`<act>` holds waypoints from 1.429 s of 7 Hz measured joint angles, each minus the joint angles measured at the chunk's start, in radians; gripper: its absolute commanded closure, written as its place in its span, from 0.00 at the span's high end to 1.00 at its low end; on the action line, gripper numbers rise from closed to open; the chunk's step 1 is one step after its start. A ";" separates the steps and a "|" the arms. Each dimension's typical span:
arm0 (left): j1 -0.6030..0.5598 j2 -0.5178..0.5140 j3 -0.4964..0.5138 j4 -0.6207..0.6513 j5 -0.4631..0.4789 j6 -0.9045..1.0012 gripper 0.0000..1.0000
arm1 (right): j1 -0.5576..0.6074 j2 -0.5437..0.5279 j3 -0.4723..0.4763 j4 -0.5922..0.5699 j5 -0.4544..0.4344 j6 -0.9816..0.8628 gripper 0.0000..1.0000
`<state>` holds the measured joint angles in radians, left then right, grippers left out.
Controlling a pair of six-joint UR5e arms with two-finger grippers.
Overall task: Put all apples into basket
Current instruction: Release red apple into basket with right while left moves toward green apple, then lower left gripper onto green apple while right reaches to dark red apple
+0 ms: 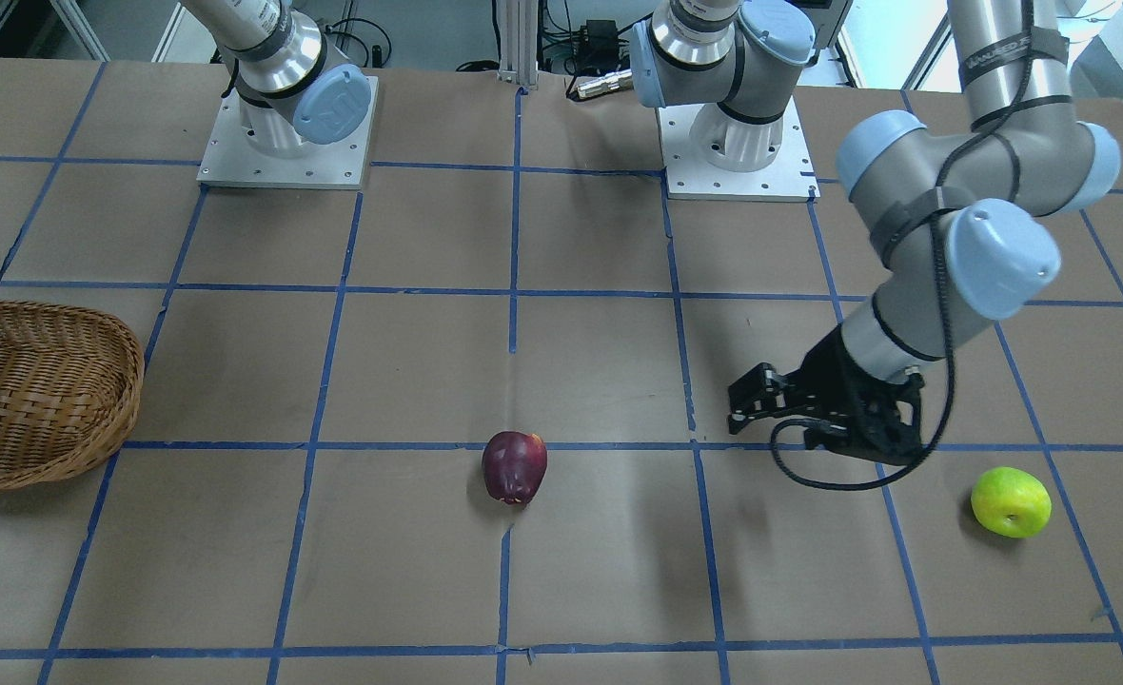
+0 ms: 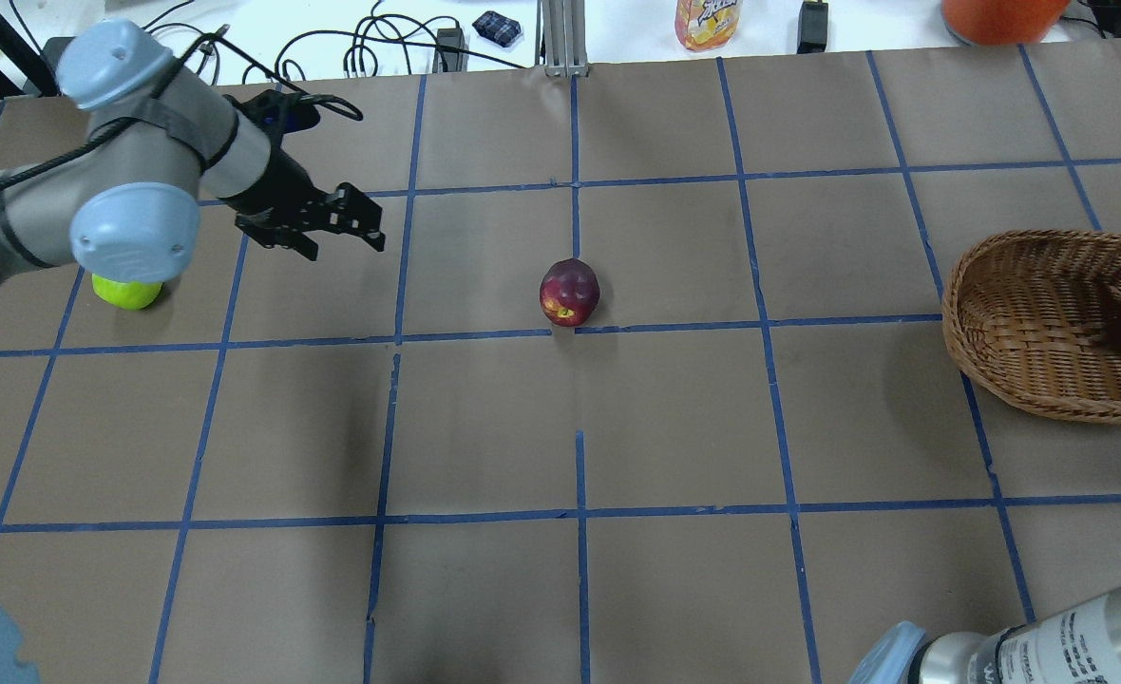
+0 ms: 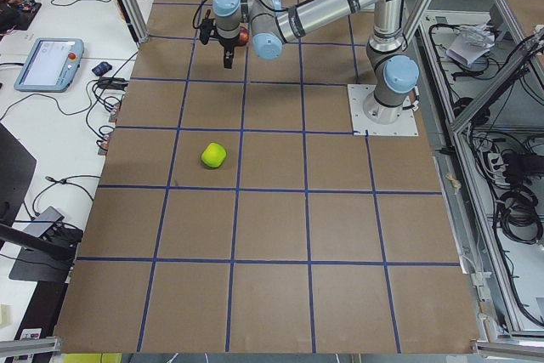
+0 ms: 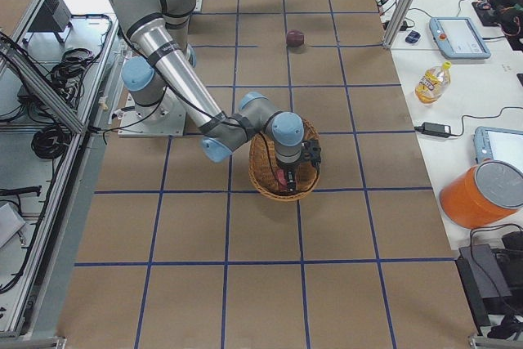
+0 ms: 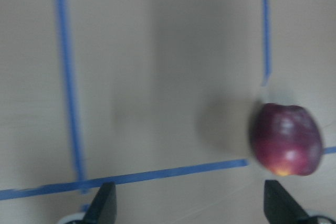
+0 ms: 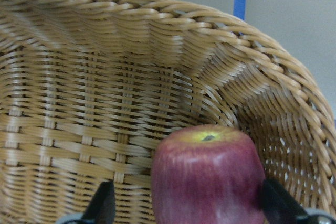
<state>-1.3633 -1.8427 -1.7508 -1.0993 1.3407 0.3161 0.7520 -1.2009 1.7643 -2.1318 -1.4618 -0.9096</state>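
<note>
Maroon apple point(image 2: 569, 293) lies mid-table, at 3 o'clock from the empty, wide-spread left gripper point(image 2: 344, 249). It looks firm and smooth and may roll: pinch its fat middle. Right gripper point(image 6: 186, 208) is spread around the red apple point(image 6: 207, 177) inside the basket point(image 6: 105, 77).

The basket point(image 6: 105, 77) is rough woven wicker, the red apple point(image 6: 207, 177) smooth-skinned, the table paper point(image 2: 674, 418) matt.

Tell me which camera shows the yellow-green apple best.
Exterior front-facing: the yellow-green apple lies whole, unobstructed and large on the table. Exterior left shows it whole but small; overhead exterior has the left arm covering its top; the wrist views miss it, and exterior right shows nothing clear.
</note>
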 measured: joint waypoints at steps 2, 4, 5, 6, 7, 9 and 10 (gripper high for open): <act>0.127 -0.022 0.035 -0.002 0.194 0.271 1.00 | 0.049 -0.040 -0.100 0.236 0.002 0.010 1.00; 0.233 -0.090 0.118 -0.002 0.282 0.438 1.00 | 0.190 -0.057 -0.167 0.372 -0.012 0.089 1.00; 0.262 -0.135 0.157 0.000 0.307 0.499 1.00 | 0.261 -0.068 -0.176 0.390 -0.016 0.145 1.00; 0.293 -0.177 0.183 0.009 0.316 0.528 1.00 | 0.338 -0.086 -0.178 0.398 -0.021 0.246 1.00; 0.325 -0.214 0.197 0.022 0.316 0.538 1.00 | 0.431 -0.098 -0.180 0.399 -0.032 0.392 1.00; 0.354 -0.280 0.226 0.031 0.304 0.540 1.00 | 0.653 -0.099 -0.182 0.367 -0.048 0.741 1.00; 0.357 -0.308 0.239 0.031 0.278 0.541 1.00 | 0.754 -0.084 -0.182 0.327 -0.045 0.902 1.00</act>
<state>-1.0061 -2.1507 -1.5119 -1.0679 1.6188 0.8575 1.5058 -1.2850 1.5820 -1.8047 -1.5068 -0.0080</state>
